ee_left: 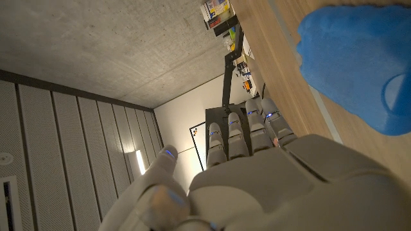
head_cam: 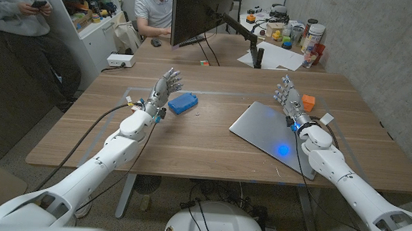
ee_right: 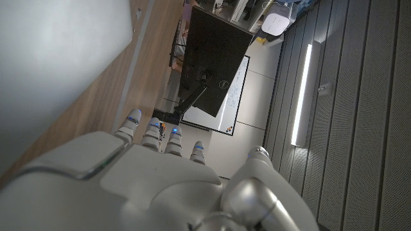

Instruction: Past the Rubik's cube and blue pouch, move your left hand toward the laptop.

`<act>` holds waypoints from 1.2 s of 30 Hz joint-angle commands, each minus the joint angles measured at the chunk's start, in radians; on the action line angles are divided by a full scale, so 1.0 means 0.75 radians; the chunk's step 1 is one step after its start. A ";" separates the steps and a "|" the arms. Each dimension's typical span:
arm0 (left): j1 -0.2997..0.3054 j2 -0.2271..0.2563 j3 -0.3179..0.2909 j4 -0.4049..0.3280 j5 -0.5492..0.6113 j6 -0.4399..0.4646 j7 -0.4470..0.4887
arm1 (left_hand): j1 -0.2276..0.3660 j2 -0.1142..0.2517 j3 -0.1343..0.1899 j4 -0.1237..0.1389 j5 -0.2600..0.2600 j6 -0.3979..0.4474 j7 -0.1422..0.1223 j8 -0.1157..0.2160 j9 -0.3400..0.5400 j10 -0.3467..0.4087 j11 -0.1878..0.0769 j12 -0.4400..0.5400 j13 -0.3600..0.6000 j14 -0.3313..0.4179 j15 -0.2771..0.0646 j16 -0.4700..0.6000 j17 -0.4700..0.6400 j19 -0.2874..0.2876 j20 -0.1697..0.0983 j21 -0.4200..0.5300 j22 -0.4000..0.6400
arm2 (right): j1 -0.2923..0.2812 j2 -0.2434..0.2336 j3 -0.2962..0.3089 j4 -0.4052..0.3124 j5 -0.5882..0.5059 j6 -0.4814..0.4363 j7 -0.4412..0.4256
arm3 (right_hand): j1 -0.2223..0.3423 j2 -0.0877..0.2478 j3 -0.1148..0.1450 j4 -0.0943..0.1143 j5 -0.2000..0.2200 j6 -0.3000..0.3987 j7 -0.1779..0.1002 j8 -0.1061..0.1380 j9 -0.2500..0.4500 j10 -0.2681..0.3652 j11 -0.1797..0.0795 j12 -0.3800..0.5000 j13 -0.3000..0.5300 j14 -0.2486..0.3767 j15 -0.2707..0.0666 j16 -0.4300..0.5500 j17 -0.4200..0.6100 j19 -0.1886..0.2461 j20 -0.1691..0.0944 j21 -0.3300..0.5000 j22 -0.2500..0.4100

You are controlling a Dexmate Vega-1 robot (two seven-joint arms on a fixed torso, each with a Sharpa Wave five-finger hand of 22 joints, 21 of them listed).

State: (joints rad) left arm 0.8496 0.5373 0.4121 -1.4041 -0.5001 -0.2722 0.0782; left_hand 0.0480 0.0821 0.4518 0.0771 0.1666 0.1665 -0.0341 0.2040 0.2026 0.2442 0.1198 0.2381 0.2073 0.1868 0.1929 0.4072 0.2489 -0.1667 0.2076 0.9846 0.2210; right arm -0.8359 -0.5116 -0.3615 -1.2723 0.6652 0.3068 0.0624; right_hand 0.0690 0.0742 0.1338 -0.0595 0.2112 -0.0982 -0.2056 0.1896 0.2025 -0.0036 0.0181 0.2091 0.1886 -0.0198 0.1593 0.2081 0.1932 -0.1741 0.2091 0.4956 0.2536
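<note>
Closed grey laptop (head_cam: pixel 273 129) lies flat, well right of blue pouch (head_cam: pixel 183 103).

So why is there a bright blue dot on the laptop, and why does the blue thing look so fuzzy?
In the head view, the laptop lid shows a blue glare spot, source unclear. In the left wrist view, the blue pouch sits very near the camera, so it blurs, while the left hand looks sharper.

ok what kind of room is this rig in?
Most likely an office or lab workspace. Behind the wooden table a person sits at a desk with a large monitor on an arm mount, shelves of supplies stand along the wall, and a closed laptop lies on the table.
</note>
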 commanded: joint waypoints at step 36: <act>-0.098 0.096 0.444 -0.621 1.379 0.456 0.199 | 0.001 0.021 0.010 0.001 0.009 0.009 0.001 0.010 0.002 0.009 0.003 0.005 0.006 -0.003 0.011 0.007 0.007 0.000 0.011 0.005 0.005 | -0.031 -0.051 0.013 -0.068 -0.008 0.014 0.023 | -0.005 0.008 0.006 -0.003 0.006 0.025 -0.013 0.014 0.002 0.006 0.000 0.012 0.003 0.005 0.009 0.004 0.002 -0.053 0.012 -0.002 0.005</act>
State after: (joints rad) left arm 0.8140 0.6147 0.6448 -1.8120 0.3249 -0.0222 0.2687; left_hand 0.0480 0.0820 0.4517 0.0771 0.1666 0.1664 -0.0341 0.2040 0.2024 0.2441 0.1197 0.2381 0.2071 0.1867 0.1928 0.4071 0.2487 -0.1667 0.2073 0.9846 0.2207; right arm -0.8487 -0.5326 -0.3577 -1.2956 0.6656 0.3181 0.0822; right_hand 0.0690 0.0741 0.1337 -0.0594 0.2111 -0.0854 -0.2109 0.1972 0.2022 -0.0040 0.0176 0.2157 0.1884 -0.0199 0.1591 0.2080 0.1930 -0.1741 0.2090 0.4956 0.2533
